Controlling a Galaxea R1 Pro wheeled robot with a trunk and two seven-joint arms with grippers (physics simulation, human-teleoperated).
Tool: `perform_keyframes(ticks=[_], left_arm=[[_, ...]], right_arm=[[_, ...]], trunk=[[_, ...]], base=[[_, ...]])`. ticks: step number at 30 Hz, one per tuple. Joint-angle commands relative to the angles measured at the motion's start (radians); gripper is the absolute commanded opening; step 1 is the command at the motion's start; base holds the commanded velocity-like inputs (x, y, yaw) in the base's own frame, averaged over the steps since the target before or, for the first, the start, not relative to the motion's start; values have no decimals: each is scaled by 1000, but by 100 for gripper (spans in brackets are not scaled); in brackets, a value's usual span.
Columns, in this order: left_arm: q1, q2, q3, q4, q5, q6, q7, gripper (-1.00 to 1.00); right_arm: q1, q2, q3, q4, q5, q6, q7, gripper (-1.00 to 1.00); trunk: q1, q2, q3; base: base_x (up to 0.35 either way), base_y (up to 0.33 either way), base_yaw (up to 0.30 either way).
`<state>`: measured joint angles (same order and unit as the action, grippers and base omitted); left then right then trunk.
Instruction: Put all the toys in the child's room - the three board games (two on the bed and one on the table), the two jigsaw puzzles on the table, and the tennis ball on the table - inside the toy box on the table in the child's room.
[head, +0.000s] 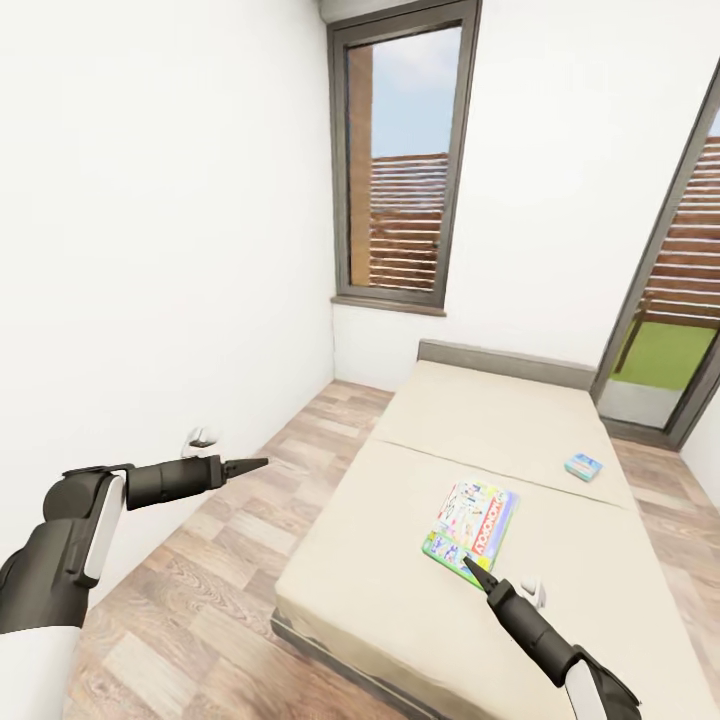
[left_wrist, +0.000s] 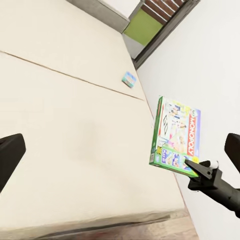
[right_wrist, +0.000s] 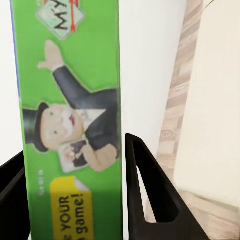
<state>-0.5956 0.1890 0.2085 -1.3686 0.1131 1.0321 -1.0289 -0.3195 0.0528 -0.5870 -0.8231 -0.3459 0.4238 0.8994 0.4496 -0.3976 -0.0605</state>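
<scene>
Cream cloth covers the bed (head: 480, 440), the biggest thing before me, with a grey headboard at its far end under the window (head: 405, 160) and wood-plank floor (head: 230, 560) along its left side. On it lies one of the board games. I have the right tool (head: 477, 573) closed on the green-edged Monopoly box (head: 472, 525) at its near short edge; the right wrist view shows the green edge panel standing between the two black fingers (right_wrist: 150, 190), which press on its flat faces. From the left wrist view the box looks tilted up off the cover, so I judge it lifted.

It should be a stiff, light cardboard box with a glossy print, so it may slip or swing in a pinch at one end; I would rather hold it further in along the edge and keep it hanging straight.

Further up, near the right edge just past the seam in the cover, sits the small blue game box (head: 583, 466), well apart from the first.

My left tool (head: 245, 464) hangs over the floor beside the bed, holding nothing; head view suggests pinched tips, while its own wrist camera shows the fingers far apart, so I cannot tell its width.
</scene>
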Motion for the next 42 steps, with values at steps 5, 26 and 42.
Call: perform_keyframes(ticks=[5,26,42], left_arm=[[-1,0,0,0,3,6,0,100],[-1,-2,-1,0,0,6,1,100],[-1,-3,-1,0,-2,6,3,100]], right_arm=[[-1,1,-3,-1,-2,9,-1,-100],[-1,1,-1,-1,1,8,-11,-100],[-1,1,-1,-2,1,7,-11,-100]], trunk=[[0,-2,-2],[0,-2,-2],[0,-2,-2]], base=[[-122,0,292],[-54,0,292],[0,0,292]])
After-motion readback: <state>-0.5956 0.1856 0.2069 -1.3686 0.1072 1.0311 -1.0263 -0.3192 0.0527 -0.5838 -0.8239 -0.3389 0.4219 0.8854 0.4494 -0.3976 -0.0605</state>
